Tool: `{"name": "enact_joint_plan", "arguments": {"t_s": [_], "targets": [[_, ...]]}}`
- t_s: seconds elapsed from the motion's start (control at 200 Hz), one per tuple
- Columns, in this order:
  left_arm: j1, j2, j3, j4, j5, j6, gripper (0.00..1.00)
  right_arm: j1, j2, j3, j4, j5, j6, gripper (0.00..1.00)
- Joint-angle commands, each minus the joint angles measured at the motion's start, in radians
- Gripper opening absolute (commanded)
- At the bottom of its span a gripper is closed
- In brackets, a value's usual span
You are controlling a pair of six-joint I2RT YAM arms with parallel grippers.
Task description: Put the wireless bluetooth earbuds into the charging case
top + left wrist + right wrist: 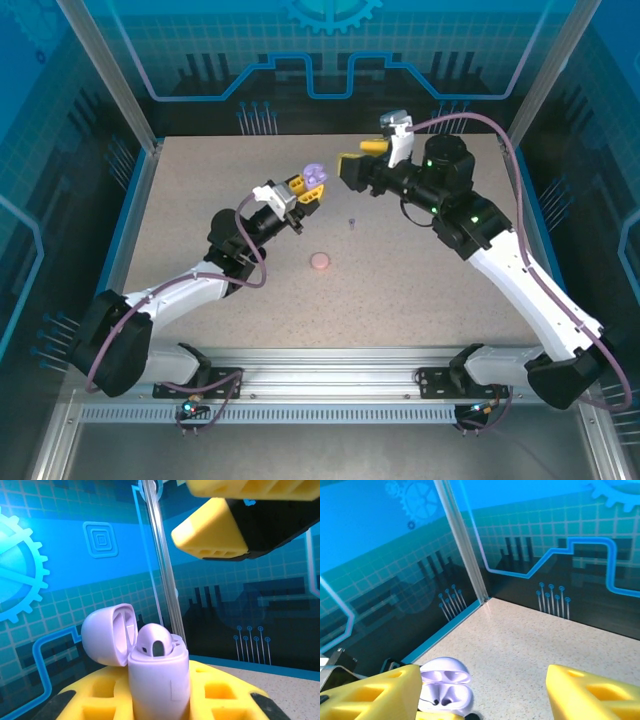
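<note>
Purple earbud [155,642] sits in the open purple charging case [159,677], clamped in left fingers [300,189] above the desk [200,200]. Right fingers [360,158] spread apart just beside it, empty. Tiny dark earbud [352,222] and pink case [320,262] lie on desk.

1. In the top view the charging case [314,176] sits up off the counter [420,300], just left of the frame's centre, between the fingers of the left gripper [304,190]
2. The right gripper [360,160] is just right of that case, near it but apart from it
3. A loose earbud [351,221] lies on the counter below and between the two grippers
4. A round case [320,262] lies on the counter lower still, left of the loose earbud, well apart from both grippers
5. In the left wrist view the charging case stands upright at bottom centre, its lid [107,636] hanging out to the left and a seated earbud [154,644] in its well; the right gripper's fingers sit above it at upper right
</note>
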Motion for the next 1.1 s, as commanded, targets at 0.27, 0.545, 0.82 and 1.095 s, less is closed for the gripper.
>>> {"name": "enact_joint_plan", "arguments": {"t_s": [0.27,0.545,0.82,1.095], "targets": [[-0.002,-0.058,-0.063,0.061,-0.089,-0.041,0.0,-0.075,0.309,0.078,-0.325,0.207,0.19,0.64],[-0.002,-0.081,-0.099,0.065,-0.11,-0.033,0.0,-0.059,0.713,0.326,-0.566,0.3,0.266,0.57],[0.0,-0.092,-0.105,0.071,-0.125,-0.031,0.0,-0.027,0.98,0.548,-0.72,0.355,0.235,0.47],[0.0,-0.076,-0.097,0.09,-0.12,-0.036,0.0,-0.027,1.056,0.563,-0.725,0.372,0.272,0.39]]}}
